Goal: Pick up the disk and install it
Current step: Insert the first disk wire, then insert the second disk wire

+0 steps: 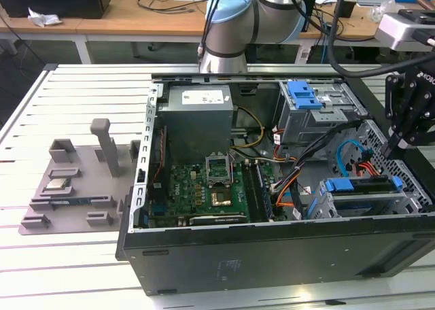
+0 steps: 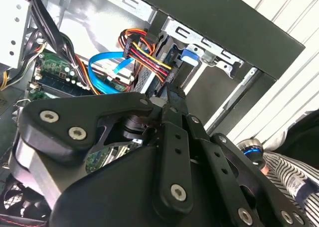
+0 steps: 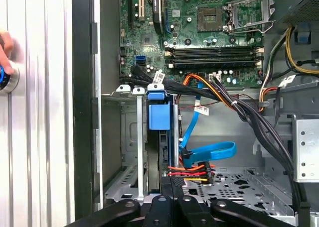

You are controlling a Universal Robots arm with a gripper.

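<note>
The disk (image 1: 363, 200) sits edge-up in the lower drive cage at the front right of the open computer case (image 1: 224, 255). Its blue carrier (image 1: 348, 185) shows along the top. In the first wrist view the disk's blue carrier tab (image 3: 160, 115) stands in the cage slot, with red, yellow and blue cables beside it. My gripper (image 1: 397, 145) hangs above and to the exterior view's right of the cage, apart from the disk. Its fingers are shut together with nothing between them, as both wrist views show (image 3: 172, 187) (image 2: 172, 95).
A second blue bracket (image 1: 304, 94) lies on the upper drive bay. The motherboard (image 1: 204, 187), cable bundles and power supply (image 1: 197, 116) crowd the case. A grey fixture (image 1: 75, 187) with a small chip stands at the left. A person's hand (image 3: 4, 43) rests by a blue-ringed knob (image 3: 5, 76).
</note>
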